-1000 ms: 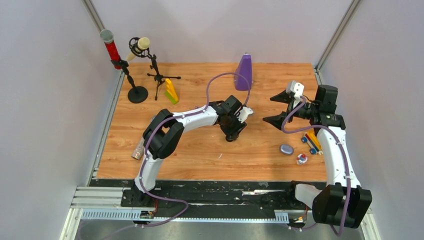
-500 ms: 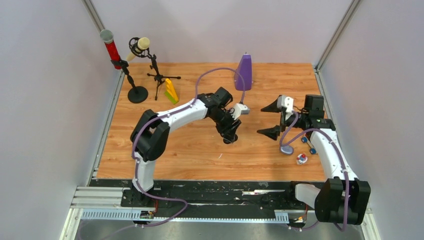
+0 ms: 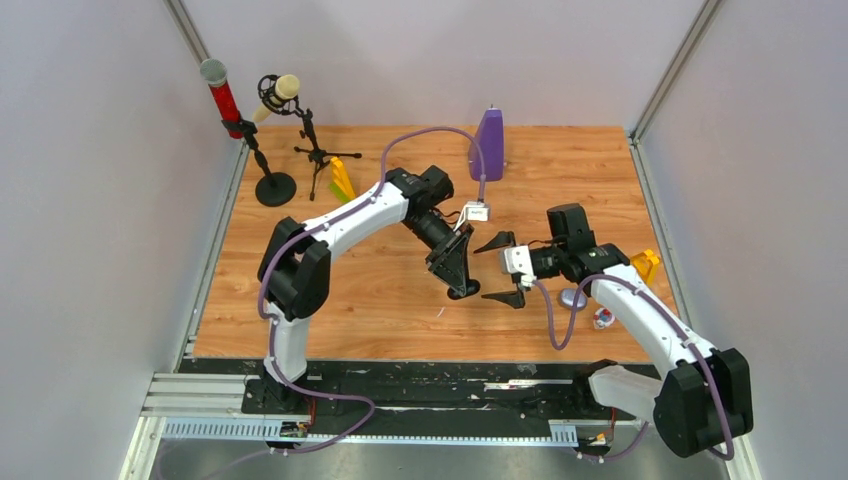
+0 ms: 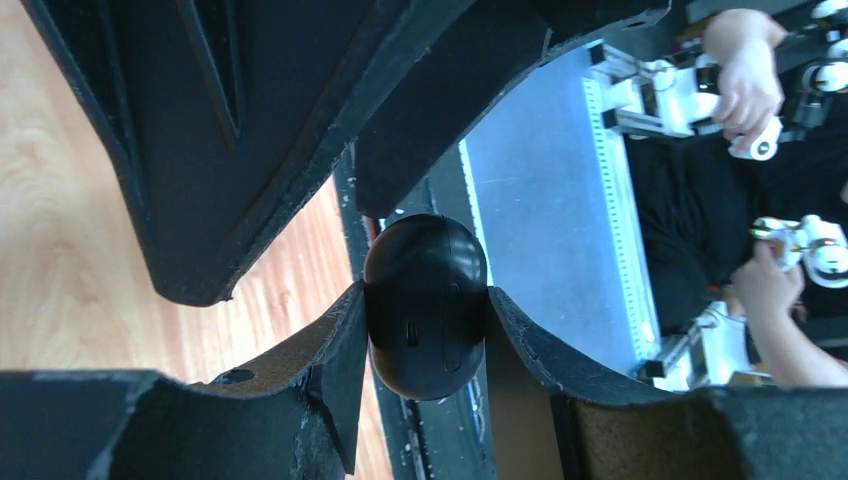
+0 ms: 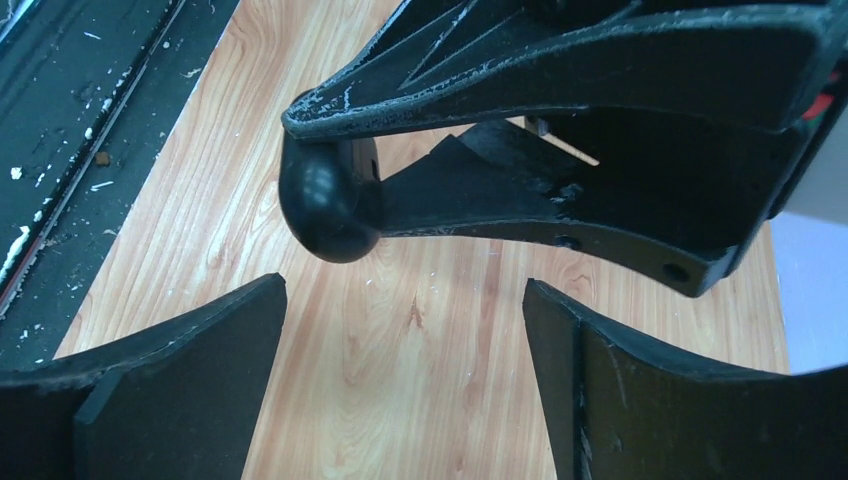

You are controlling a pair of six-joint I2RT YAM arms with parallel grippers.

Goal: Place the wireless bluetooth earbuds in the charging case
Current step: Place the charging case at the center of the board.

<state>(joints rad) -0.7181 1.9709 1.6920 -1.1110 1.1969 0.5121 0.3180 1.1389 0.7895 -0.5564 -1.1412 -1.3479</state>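
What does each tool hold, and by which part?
The left tool clamps the glossy black oval case by its two opposite sides. The right tool is open and holds nothing.

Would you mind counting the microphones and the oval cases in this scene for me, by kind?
Microphones: 2, the red microphone and the cream microphone
Oval cases: 2, the black case in the left gripper and the pale case
Total: 4

The counter (image 3: 380,320) carries mic stands (image 3: 275,188) and a yellow wedge (image 3: 343,181) far left, a purple cone (image 3: 489,143) far, an oval case (image 3: 572,297) right.
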